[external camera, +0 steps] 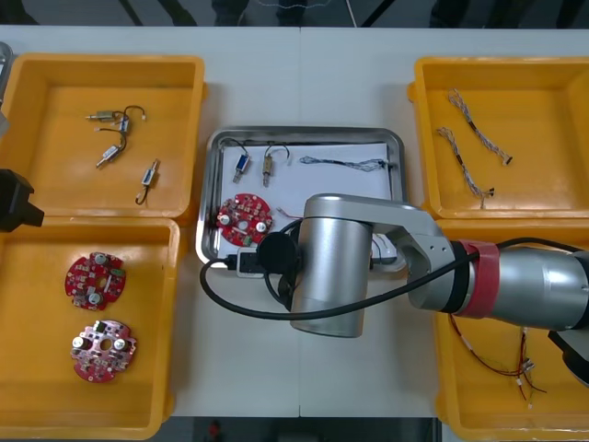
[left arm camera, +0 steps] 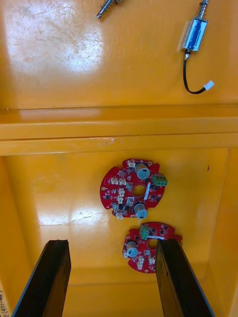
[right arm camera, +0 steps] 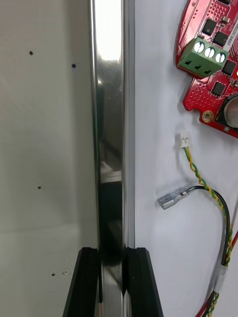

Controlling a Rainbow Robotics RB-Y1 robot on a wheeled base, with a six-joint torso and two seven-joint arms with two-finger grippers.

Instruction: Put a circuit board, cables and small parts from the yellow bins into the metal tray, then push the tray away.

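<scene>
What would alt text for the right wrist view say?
The right gripper, black-fingered, is shut on the shiny rim of the metal tray, which runs straight away from it. On the tray's white inside lie a red circuit board and thin cables; the light table is beyond the rim.

The metal tray [right arm camera: 111,99] gleams mirror-smooth; the yellow bins [left arm camera: 49,59] look glossy plastic.
</scene>
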